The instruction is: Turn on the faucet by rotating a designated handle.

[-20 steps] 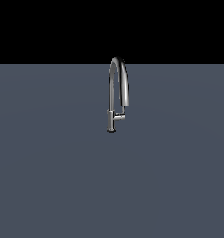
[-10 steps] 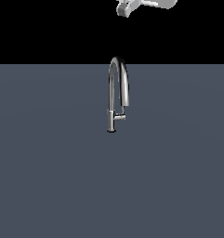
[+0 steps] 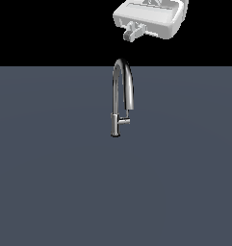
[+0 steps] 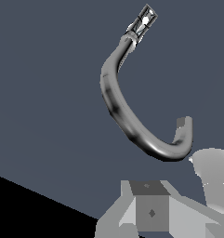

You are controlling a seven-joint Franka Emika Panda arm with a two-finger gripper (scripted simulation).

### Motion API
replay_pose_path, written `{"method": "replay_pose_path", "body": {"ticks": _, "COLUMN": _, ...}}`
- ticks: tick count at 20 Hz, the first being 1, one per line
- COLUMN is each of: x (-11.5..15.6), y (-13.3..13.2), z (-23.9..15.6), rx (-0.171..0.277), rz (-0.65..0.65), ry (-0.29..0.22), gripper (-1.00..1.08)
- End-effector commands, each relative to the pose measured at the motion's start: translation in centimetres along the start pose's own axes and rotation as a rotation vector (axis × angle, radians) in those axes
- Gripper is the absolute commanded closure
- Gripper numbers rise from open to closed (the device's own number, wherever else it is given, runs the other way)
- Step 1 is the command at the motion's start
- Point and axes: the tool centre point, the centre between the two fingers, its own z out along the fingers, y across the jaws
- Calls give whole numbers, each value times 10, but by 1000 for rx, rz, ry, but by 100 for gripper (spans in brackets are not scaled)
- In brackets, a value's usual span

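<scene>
Text, labels, brands, numbers, signs: none legible in either view. No marking is borne by the faucet [image 3: 121, 98], by its handle [image 3: 125, 121], or by the gripper [image 3: 132, 33]. The grey surface [image 3: 50, 182] is likewise unmarked.
</scene>
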Motion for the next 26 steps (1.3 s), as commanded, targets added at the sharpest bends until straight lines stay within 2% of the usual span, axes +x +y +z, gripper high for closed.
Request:
{"method": "replay_pose_path", "body": {"ticks": 1, "x": 16, "y": -2, "z": 2, "rx": 30, "rz": 29, "ry": -40, "gripper": 108}}
{"method": "replay_pose_path", "body": {"ticks": 14, "x": 97, "y": -5, "z": 24, "rx": 187, "rz": 188, "ry": -251, "gripper": 108}}
{"method": "replay_pose_path", "body": {"ticks": 26, "x": 171, "y": 0, "z": 62, "rx": 344, "rz": 348, "ry": -457, "gripper": 108}}
